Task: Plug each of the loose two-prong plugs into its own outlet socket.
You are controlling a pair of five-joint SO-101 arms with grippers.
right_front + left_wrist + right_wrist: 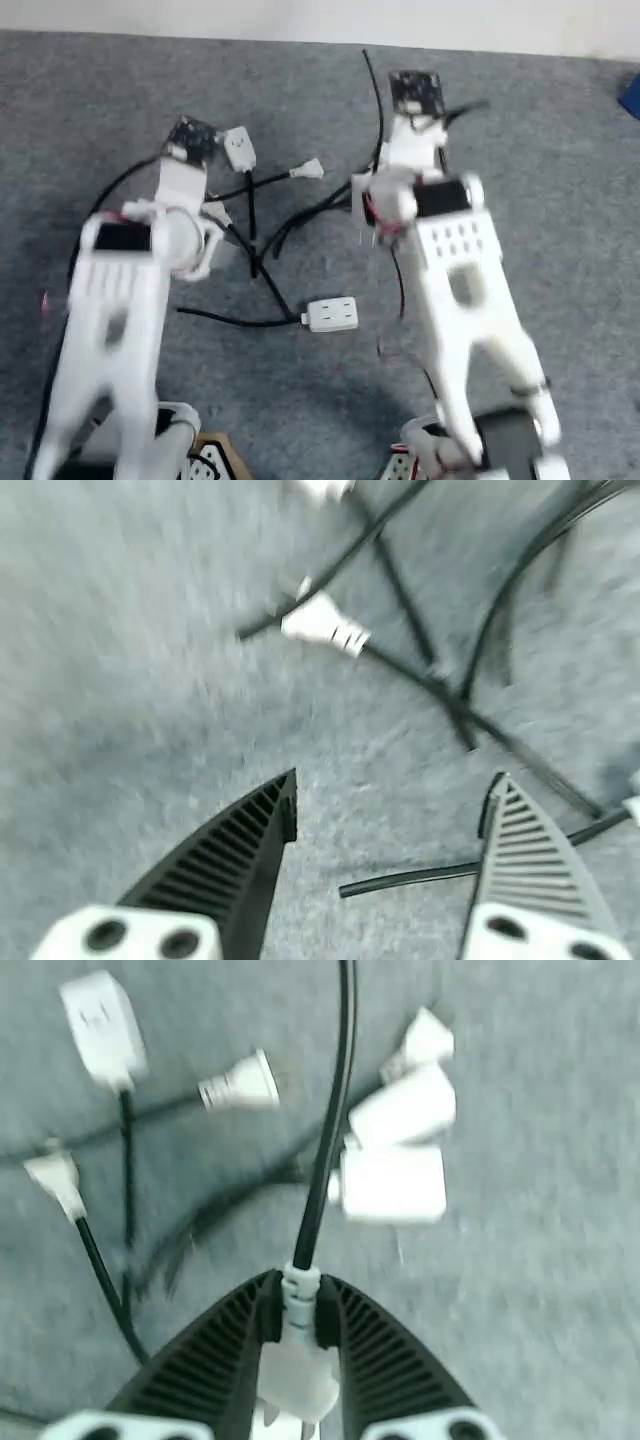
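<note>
Right wrist view: right gripper (298,1285) pinches the white plug (297,1378) at its cord end; left gripper (395,780) spread.

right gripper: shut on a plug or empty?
Shut on a plug. Right gripper clamps its narrow cord end; the black cord runs out between the fingers.

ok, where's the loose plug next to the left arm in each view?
High view: loose plug beside the left arm.
Left wrist view: loose plug beyond the open left gripper.
Right wrist view: loose plug beyond the right gripper, which grips another plug.
Shared landmark: outlet socket nearby; probably the white piece too.
</note>
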